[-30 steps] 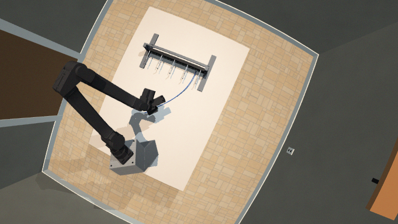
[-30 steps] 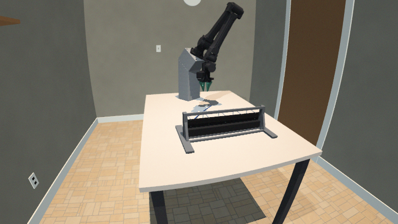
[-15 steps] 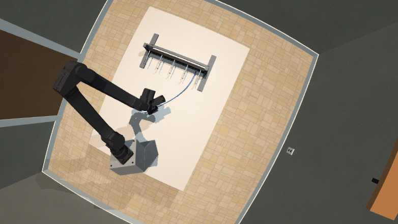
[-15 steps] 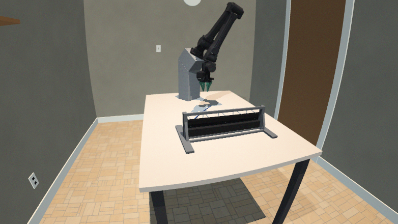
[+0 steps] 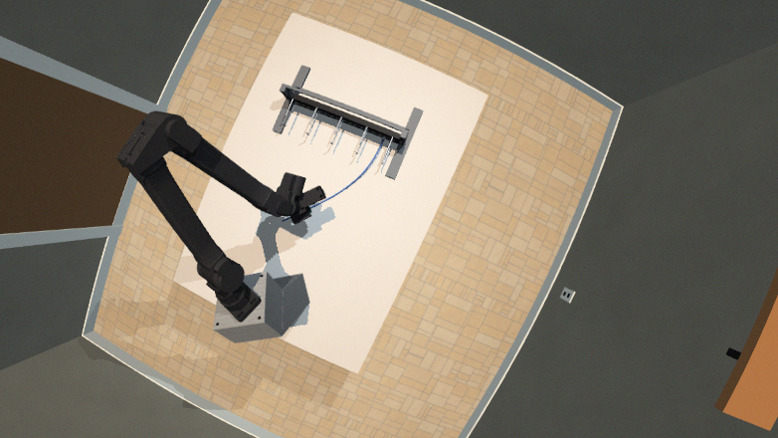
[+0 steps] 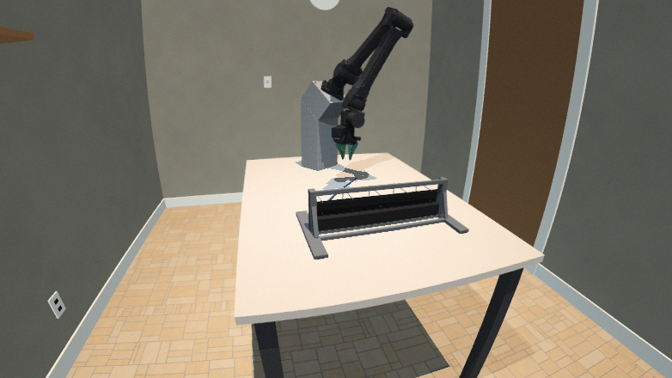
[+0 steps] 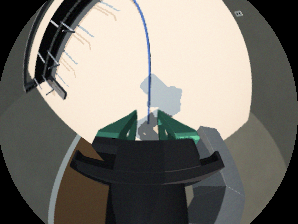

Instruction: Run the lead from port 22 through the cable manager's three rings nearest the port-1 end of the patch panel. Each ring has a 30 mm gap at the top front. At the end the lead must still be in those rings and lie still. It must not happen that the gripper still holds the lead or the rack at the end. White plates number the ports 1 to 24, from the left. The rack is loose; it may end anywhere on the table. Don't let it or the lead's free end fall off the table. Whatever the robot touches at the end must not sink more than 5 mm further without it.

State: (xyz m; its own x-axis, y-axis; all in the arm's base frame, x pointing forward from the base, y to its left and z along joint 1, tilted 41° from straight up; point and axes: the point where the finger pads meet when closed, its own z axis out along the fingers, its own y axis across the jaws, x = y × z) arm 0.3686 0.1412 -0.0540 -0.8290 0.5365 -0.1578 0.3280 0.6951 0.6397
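The pincer [image 6: 347,152] hangs above the table [image 6: 375,277] with its two green fingers pointing down. The fingers stand a little way apart and hold nothing. In the wrist view the near end of the blue lead [image 7: 148,50] lies on the table right under the gap between the fingers, not yet between them.

From there the lead runs in a soft curve across the table [image 5: 347,188] to the rack [image 5: 411,120]. It goes in near one end of the rack, the end far from the arm's side. It hangs past the thin wire rings [image 5: 337,130] there, and whether it passes through any ring is too small to tell. The other rings stick out in a row along the front of the rack, toward the arm.

The rack stands on two flat feet toward the end of the table away from the arm. Its long dark panel [image 6: 375,206] faces the arm.

The black arm [image 5: 179,206] folds up high and comes back down. It stands on a grey block [image 5: 283,305] at the table's end. A brown door [image 6: 522,117] is to one side of it
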